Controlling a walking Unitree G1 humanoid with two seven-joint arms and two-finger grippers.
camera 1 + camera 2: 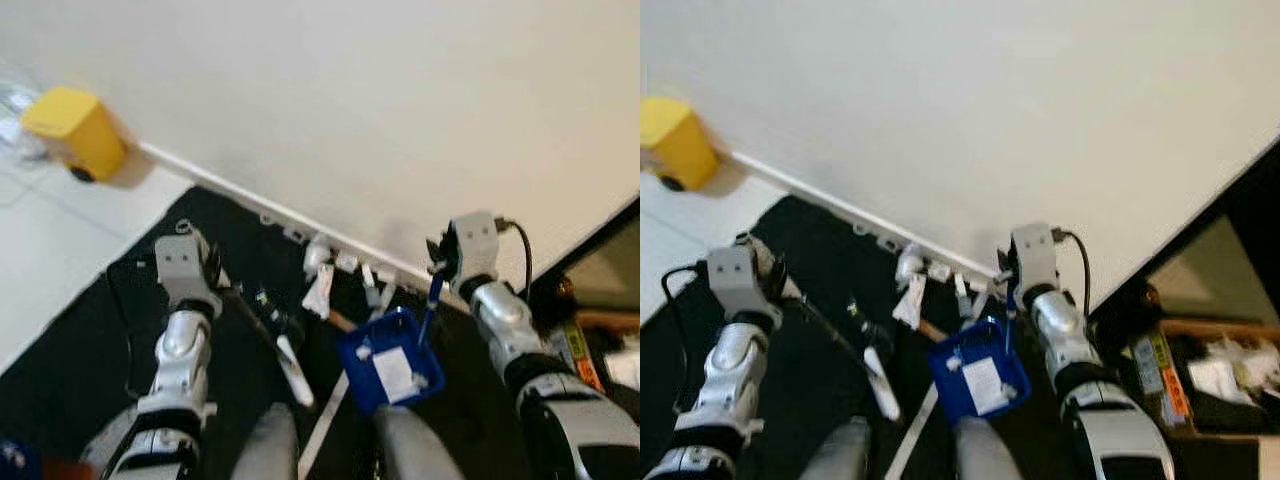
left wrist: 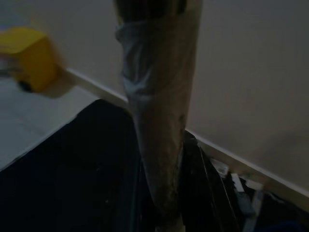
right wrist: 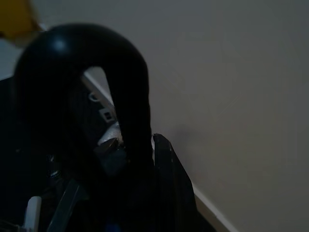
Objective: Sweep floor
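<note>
Now the left gripper (image 1: 215, 272), clenched on the broom (image 1: 268, 322), angles it toward frame centre, where paper scraps (image 1: 322, 285) lie along the wall just above the blue dustpan (image 1: 390, 361) the right gripper (image 1: 436, 268) grasps.

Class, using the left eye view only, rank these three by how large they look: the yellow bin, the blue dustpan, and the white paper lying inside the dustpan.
1. Blue dustpan and yellow bin: close in apparent size, and the dustpan is nearer, so unsure.
2. White paper: clearly smallest.
</note>
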